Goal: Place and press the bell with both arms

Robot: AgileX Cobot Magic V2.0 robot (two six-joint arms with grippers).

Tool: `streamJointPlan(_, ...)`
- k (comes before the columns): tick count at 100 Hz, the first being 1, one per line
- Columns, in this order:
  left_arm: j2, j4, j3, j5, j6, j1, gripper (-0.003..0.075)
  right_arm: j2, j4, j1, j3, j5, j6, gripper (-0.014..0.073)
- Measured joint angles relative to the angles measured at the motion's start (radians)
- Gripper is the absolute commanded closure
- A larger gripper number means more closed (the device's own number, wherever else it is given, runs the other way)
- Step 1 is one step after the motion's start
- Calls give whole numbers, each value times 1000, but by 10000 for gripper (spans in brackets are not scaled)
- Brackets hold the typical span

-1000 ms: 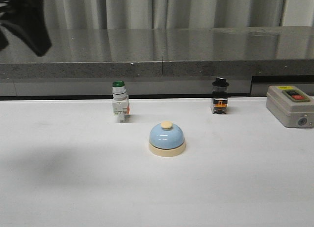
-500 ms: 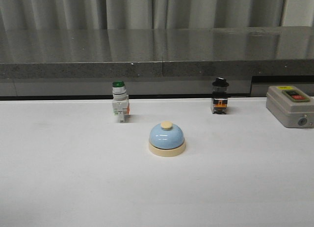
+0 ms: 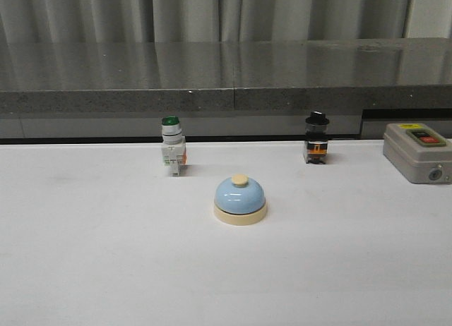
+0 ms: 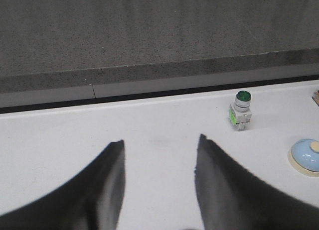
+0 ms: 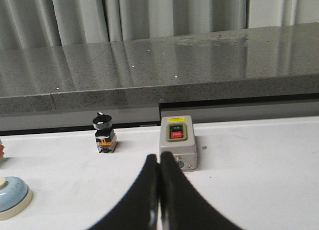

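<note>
My left gripper has its fingers spread apart over bare table, holding nothing; my right gripper has its fingers pressed together, also empty. The bell sits upright on the white table toward the middle, in front of and between the green-capped switch and the black-capped switch, touched by nothing. I judge the placing done; whether it has been pressed I cannot tell. Neither arm shows in the front view, and both wrist views cut the bell off at their edges.
</note>
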Motion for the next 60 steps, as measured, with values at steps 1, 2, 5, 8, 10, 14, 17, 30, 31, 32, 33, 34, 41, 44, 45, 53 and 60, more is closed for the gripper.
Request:
streamJointPlan(1,-3,0,0,0,0,0,603,0,0,0,0,0,0,658)
streamJointPlan(2,-3,0,0,0,0,0,614,0,0,0,0,0,0,658)
streamJointPlan(5,-4,0,0,0,0,0,670,0,0,0,0,0,0,658)
streamJointPlan(8,-4,1,0,0,0,0,712,0,0,0,0,0,0,658)
streamJointPlan(10,-4,1,0,0,0,0,741,0,0,0,0,0,0,658)
streamJointPlan(14,-4,1,0,0,0,0,741,0,0,0,0,0,0,658)
streamJointPlan(17,-4,1,0,0,0,0,741,0,0,0,0,0,0,658)
streamJointPlan(30,-4,1,0,0,0,0,741,0,0,0,0,0,0,658)
streamJointPlan(31,-4,1,0,0,0,0,741,0,0,0,0,0,0,658)
streamJointPlan(32,-4,1,0,0,0,0,741,0,0,0,0,0,0,658)
streamJointPlan(33,-4,1,0,0,0,0,741,0,0,0,0,0,0,658)
streamJointPlan(34,-4,1,0,0,0,0,741,0,0,0,0,0,0,658)
streamJointPlan(41,-4,1,0,0,0,0,741,0,0,0,0,0,0,658)
streamJointPlan(44,-4,1,0,0,0,0,741,0,0,0,0,0,0,658)
streamJointPlan(45,-4,1,0,0,0,0,741,0,0,0,0,0,0,658)
streamJointPlan(53,-4,1,0,0,0,0,741,0,0,0,0,0,0,658)
streamJointPlan(60,-4,1,0,0,0,0,741,0,0,0,0,0,0,658)
